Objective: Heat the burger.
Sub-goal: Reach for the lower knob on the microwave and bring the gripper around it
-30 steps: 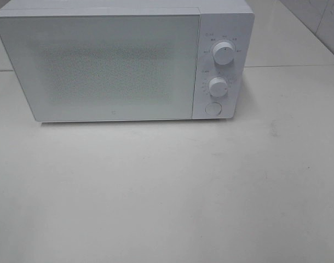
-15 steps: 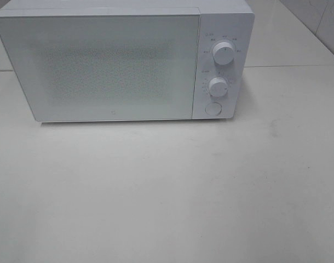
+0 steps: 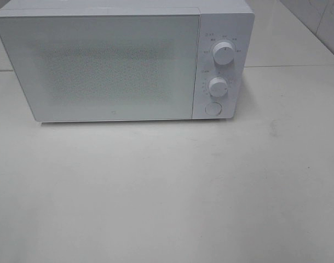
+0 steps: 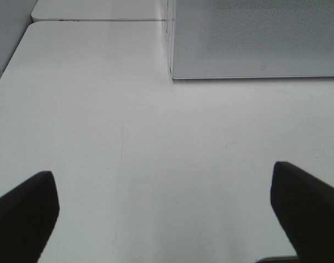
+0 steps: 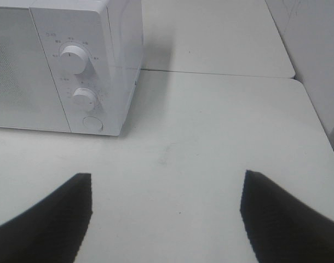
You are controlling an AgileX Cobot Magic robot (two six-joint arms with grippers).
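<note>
Microwave [image 3: 101, 66] at back of table [image 3: 167, 208], knobs [image 3: 224, 53] on its right

Gripper fingers, black, as seen from both wrists.
Of the left gripper [image 4: 161, 170] and right gripper [image 5: 167, 174], only the fingers [image 4: 24, 213] are shown: two broad, wedge-shaped black pieces per gripper, tapered to blunt angled tips. A matte finish is seen, faintly grainy on the right pair.
</note>
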